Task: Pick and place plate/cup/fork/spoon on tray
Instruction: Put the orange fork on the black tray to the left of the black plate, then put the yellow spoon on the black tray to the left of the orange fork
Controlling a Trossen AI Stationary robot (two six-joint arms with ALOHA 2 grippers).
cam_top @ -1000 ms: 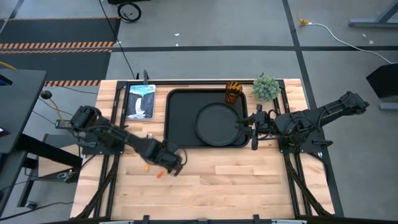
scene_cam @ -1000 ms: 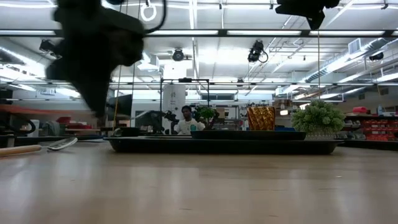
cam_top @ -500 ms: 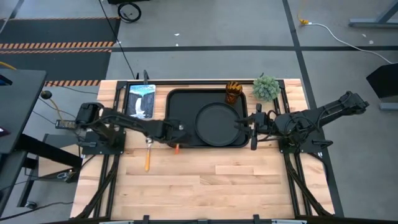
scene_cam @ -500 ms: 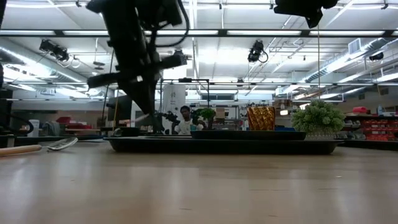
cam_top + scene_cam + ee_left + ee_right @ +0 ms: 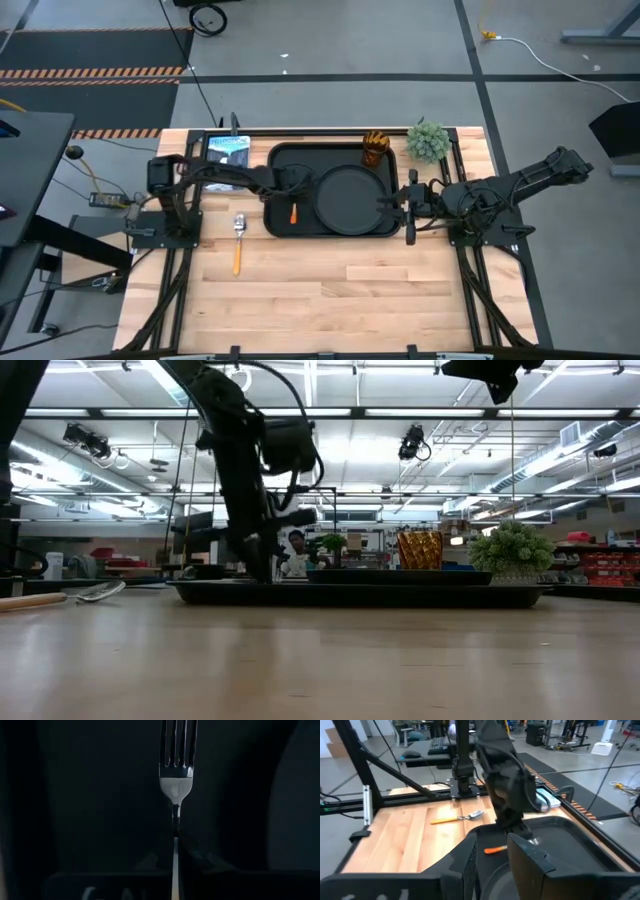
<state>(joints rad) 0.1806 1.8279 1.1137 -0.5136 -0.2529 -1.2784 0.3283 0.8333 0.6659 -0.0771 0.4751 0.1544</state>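
My left gripper (image 5: 291, 192) is over the left part of the black tray (image 5: 278, 160), shut on the fork (image 5: 176, 780). The fork has a silver tined head and an orange handle (image 5: 293, 212). The black plate (image 5: 350, 198) lies flat on the tray, and the amber cup (image 5: 374, 148) stands in the tray's far right corner. The spoon (image 5: 238, 245), with a yellow-orange handle and a rounded silver head, lies on the table left of the tray. My right gripper (image 5: 408, 208) is open, raised over the tray's right rim beside the plate. My left gripper pinches the fork's thin shank (image 5: 175, 845) between its two fingers, just behind the head. The fingers come from above, slanting from the table's left. The fork is about level, low over the tray, its handle (image 5: 495, 850) toward the near edge. Whether it touches the tray I cannot tell.
A green potted plant (image 5: 428, 140) stands at the table's far right corner, beyond the tray. A book with a waterfall picture (image 5: 227, 160) lies left of the tray at the far edge. Bare wood stretches along the near half of the table (image 5: 340, 290).
My left gripper has carried the fork from the table's near left area, beside the spoon, toward the far edge and right, and now holds it low over the tray's left part. The spoon, earlier partly under the arm, lies in full view.
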